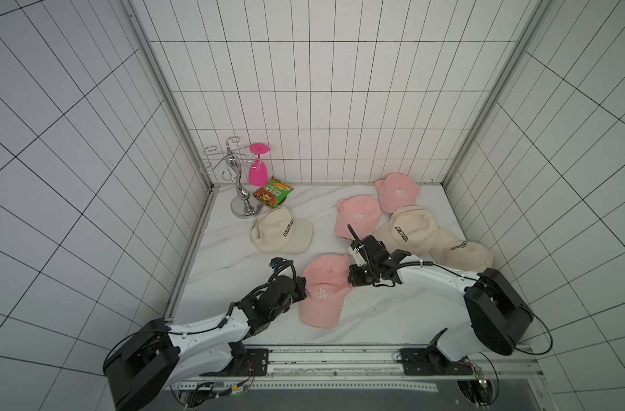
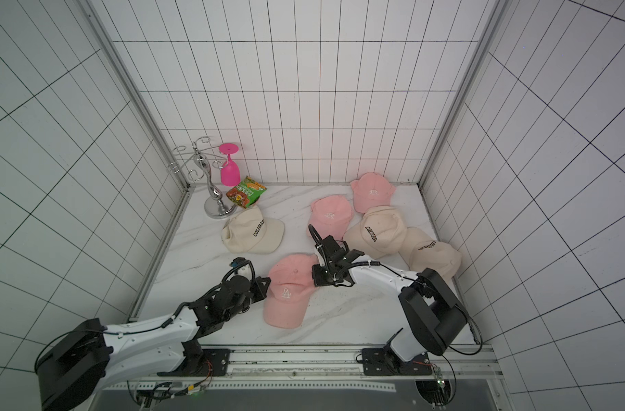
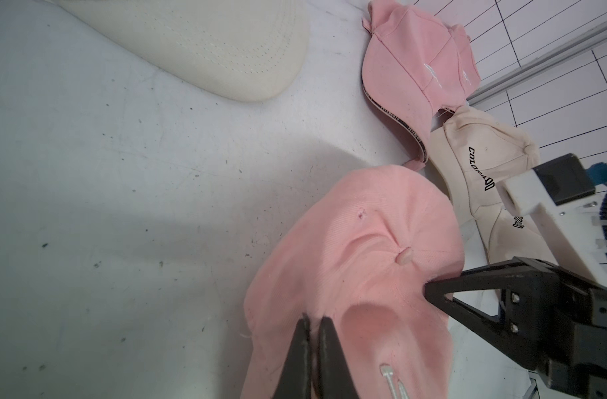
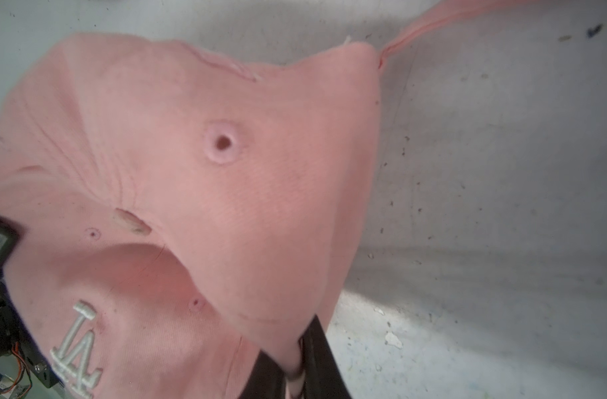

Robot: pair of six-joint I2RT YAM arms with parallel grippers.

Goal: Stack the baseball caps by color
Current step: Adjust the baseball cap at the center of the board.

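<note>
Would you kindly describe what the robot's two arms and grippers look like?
The left arm and right arm have white shells and bulky black joint housings, on black brackets bolted to a metal rail. Black cables loop along each. The left gripper and right gripper are black, with slim tapering fingers; the right one's show triangular cut-outs.

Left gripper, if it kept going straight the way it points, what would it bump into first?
The pink cap. The left gripper pinches its edge, so more of that cap comes first; beyond it probably table, though depth is unclear.
</note>
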